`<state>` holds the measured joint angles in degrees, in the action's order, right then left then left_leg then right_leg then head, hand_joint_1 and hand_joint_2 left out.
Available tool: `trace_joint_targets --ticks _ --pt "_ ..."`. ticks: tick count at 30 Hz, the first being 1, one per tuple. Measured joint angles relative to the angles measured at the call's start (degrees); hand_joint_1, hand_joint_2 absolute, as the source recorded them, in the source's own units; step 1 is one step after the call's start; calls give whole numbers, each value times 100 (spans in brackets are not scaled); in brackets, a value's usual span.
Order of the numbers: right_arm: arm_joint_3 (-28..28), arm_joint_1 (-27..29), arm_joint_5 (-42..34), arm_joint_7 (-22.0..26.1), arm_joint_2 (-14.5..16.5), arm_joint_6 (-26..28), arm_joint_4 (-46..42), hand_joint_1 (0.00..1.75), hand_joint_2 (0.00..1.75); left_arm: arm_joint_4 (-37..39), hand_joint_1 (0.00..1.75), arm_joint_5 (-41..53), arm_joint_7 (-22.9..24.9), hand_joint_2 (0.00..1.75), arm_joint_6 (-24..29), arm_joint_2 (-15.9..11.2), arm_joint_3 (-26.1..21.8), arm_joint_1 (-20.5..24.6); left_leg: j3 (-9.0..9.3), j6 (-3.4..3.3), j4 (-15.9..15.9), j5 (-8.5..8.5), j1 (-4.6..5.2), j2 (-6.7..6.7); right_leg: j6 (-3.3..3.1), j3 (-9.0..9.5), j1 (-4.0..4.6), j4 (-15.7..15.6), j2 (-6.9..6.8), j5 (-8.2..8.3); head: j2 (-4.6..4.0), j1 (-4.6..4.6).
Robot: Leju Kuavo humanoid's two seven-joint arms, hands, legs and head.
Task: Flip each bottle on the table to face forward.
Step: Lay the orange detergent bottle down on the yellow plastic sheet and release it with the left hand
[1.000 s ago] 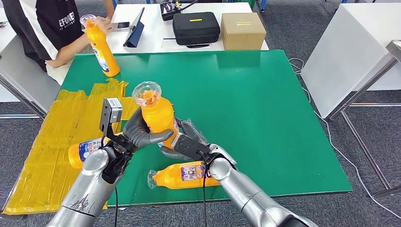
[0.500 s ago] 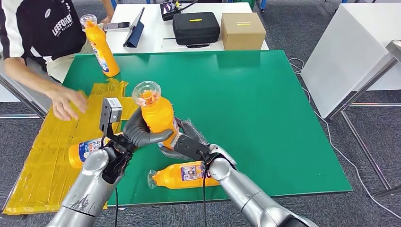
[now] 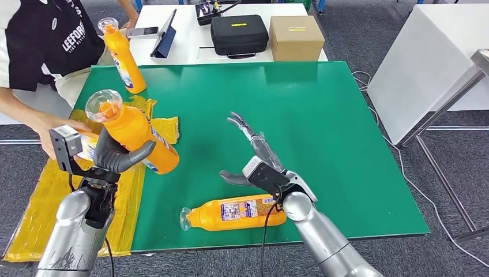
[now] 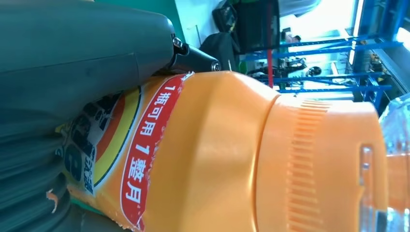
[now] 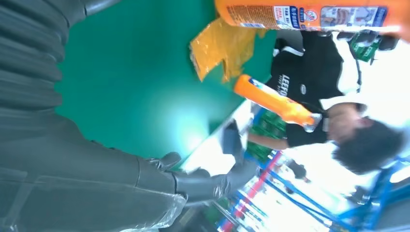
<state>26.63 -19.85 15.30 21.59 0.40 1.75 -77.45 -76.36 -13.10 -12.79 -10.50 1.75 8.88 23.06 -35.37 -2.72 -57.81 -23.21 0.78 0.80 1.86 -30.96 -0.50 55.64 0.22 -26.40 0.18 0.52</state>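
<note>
Orange bottles, three plainly: one (image 3: 134, 134) gripped by left robot hand (image 3: 112, 157), right robot hand (image 3: 258, 161) spread empty.

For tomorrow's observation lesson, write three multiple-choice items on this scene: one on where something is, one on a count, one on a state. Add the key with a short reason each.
1. Where does the lying bottle rest?
A. on the green table, near its front edge
B. on the white table
C. on the floor

2. How many orange bottles show in the head view?
A. one
B. two
C. four

3. What is the state of the right hand?
A. it holds a bottle
B. open, fingers spread, holding nothing
C. it presses on the cardboard box

Key:
1. A, it lies on its side on the green surface beside the right arm.
2. C, the lying one, the held bottle in the left hand, the standing bottle at the far corner, and the one in the person's hand.
3. B, its fingers are apart above the table.
</note>
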Motion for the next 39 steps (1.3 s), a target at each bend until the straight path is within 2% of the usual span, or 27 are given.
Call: trace_joint_targets --ticks 6,15,18,22,26,33,39 --pt "-183 320 102 -54 -144 51 -721 0 175 -257 175 28 -11 175 29 -58 -419 -230 0 0 0 0 1 1 0 0 -1 -1 -1 0 1 -1" --pt "-247 459 166 -93 -186 55 -1098 0 175 -361 175 39 -12 175 34 -73 -547 -320 0 0 0 1 1 3 0 1 -1 0 -1 0 0 0" --pt "-284 465 246 -146 -187 78 -1181 0 175 -403 175 321 -72 175 242 -74 -556 -318 0 0 0 1 1 3 0 1 -1 0 -1 0 1 0" --pt "-415 533 532 -255 -189 211 -1391 0 175 -544 175 1695 -210 175 1038 -102 -555 -316 0 0 0 0 1 3 0 0 -1 0 -2 0 0 1" --pt "-571 658 971 -421 -204 373 -1626 0 175 -687 175 3460 -68 175 1667 -169 -523 -301 0 0 0 0 1 3 0 -2 -1 -1 -1 0 1 0" --pt "-687 674 1439 -591 -208 430 -1733 0 175 -300 175 5781 230 175 1888 -272 -162 -104 1 0 0 1 1 2 0 0 -1 -1 -1 1 -1 0" --pt "-682 678 1564 -602 -208 430 -1733 0 175 263 175 6505 373 175 1935 -278 79 14 0 0 0 0 1 2 1 -1 -1 -1 -1 1 0 1"
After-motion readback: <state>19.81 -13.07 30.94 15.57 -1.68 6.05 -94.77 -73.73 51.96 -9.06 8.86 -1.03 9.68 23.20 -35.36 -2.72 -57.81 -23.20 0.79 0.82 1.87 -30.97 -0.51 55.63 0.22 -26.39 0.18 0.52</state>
